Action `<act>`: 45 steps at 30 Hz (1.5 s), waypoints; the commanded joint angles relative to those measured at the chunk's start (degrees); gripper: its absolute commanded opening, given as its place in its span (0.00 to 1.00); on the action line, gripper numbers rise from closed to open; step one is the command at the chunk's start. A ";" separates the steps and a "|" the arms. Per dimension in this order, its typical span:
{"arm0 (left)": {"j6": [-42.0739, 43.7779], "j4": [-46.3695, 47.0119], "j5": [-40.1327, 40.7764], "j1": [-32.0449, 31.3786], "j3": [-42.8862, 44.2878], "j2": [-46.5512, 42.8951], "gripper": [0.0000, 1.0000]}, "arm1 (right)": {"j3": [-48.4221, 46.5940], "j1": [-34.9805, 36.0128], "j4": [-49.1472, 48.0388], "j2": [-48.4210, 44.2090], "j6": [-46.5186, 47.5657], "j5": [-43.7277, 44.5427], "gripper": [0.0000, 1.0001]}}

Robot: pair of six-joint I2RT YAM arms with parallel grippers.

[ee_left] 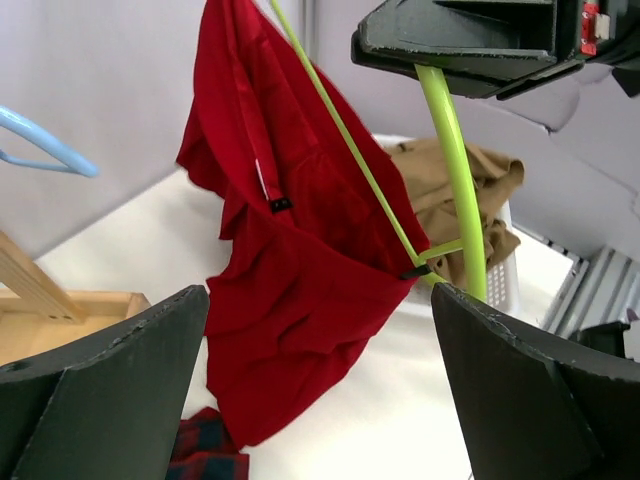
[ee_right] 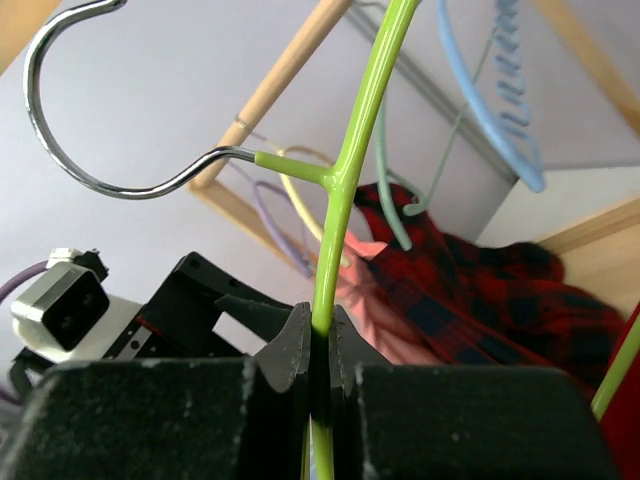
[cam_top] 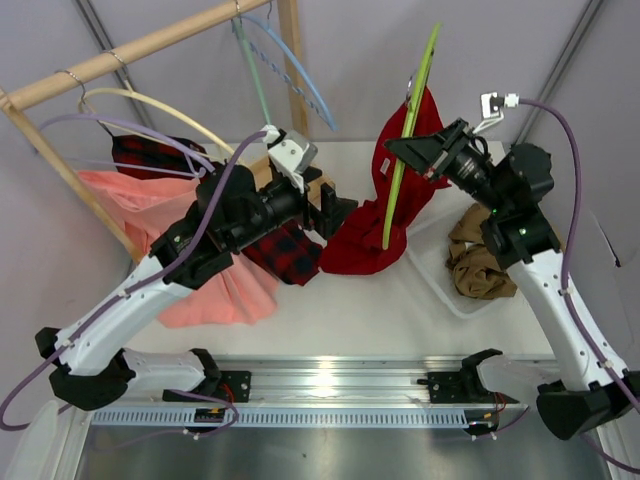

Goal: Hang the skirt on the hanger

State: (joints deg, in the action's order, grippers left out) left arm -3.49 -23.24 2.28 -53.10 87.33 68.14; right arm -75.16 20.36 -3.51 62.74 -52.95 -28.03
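Note:
The deep-red skirt (cam_top: 392,215) hangs from the lime-green hanger (cam_top: 410,130), its lower part bunched on the white table. In the left wrist view the skirt (ee_left: 300,270) drapes off the hanger (ee_left: 455,180), held by a small black clip at the lower bar end. My right gripper (cam_top: 425,152) is shut on the hanger's arm and holds it upright; in the right wrist view its fingers (ee_right: 300,350) pinch the green bar (ee_right: 345,170) below the silver hook (ee_right: 90,150). My left gripper (cam_top: 335,212) is open and empty, just left of the skirt.
A wooden rack (cam_top: 140,50) stands at the back left with light-blue (cam_top: 290,60) and cream hangers (cam_top: 150,100). A red-and-black plaid skirt (cam_top: 285,250) and a salmon-pink skirt (cam_top: 200,270) lie under my left arm. A white tray (cam_top: 450,290) at the right holds tan cloth (cam_top: 478,260).

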 commanded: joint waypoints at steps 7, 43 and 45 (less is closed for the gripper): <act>1.90 4.87 0.08 2.92 5.30 0.24 1.00 | -17.30 -2.52 -5.98 7.48 -9.61 -21.17 0.00; 38.02 6.53 -34.19 18.65 22.01 13.25 0.95 | -9.93 -3.66 6.16 2.92 -9.18 -37.80 0.00; 39.60 6.46 -34.27 17.43 21.92 13.77 0.95 | -9.22 -3.66 4.66 2.83 -10.41 -37.89 0.00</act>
State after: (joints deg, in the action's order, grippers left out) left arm 32.10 -20.36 -28.69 -34.37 109.49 82.17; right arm -84.07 16.86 7.81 67.79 -61.47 -64.18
